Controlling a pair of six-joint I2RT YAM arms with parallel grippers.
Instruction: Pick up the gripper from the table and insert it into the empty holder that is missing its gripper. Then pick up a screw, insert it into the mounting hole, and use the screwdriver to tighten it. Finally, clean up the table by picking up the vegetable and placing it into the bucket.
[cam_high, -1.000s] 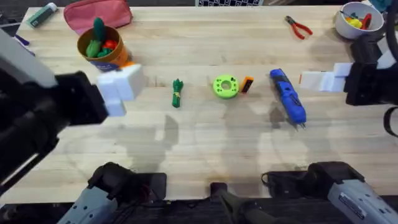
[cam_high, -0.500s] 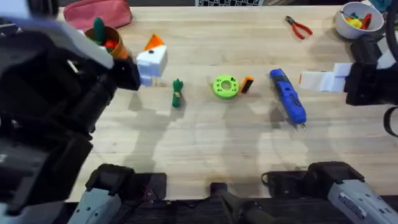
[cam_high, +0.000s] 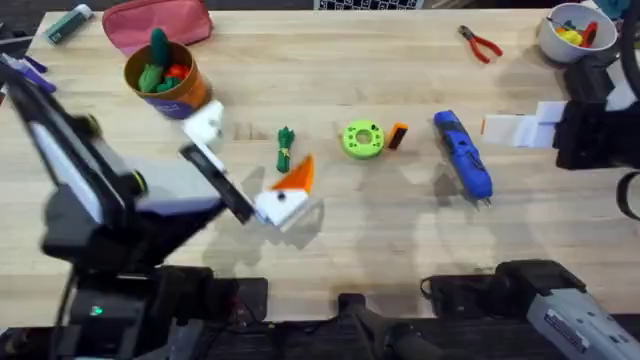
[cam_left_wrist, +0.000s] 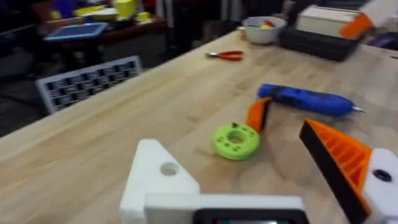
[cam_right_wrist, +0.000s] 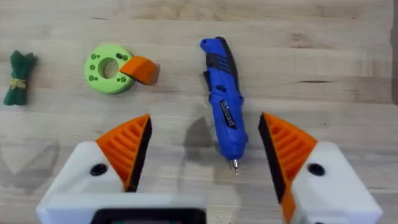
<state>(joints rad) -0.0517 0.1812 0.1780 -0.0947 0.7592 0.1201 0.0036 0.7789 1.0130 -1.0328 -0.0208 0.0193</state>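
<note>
The small orange gripper (cam_high: 398, 136) (cam_right_wrist: 142, 69) (cam_left_wrist: 258, 114) leans against a lime-green disc (cam_high: 362, 139). My left gripper (cam_high: 245, 162) (cam_left_wrist: 230, 163) is open low over the table just left of the vegetable (cam_high: 285, 150) (cam_right_wrist: 18, 78). One of its fingers is the bare white holder (cam_high: 204, 126) (cam_left_wrist: 158, 179); the other carries an orange pad (cam_left_wrist: 339, 160). The blue screwdriver (cam_high: 462, 156) (cam_right_wrist: 222, 112) lies right of the disc. My right gripper (cam_high: 500, 128) (cam_right_wrist: 205, 121) is open above the screwdriver, holding nothing. The orange bucket (cam_high: 168, 82) stands at the back left.
The bucket holds a tall green toy and a red piece. A pink pouch (cam_high: 156, 24) lies behind it. Red-handled pliers (cam_high: 480, 43) and a white bowl (cam_high: 570, 32) sit at the back right. A marker (cam_high: 68, 24) lies at the back left corner.
My left arm has swung down and rightward from beside the bucket to the table near the vegetable. The right arm has not moved.
</note>
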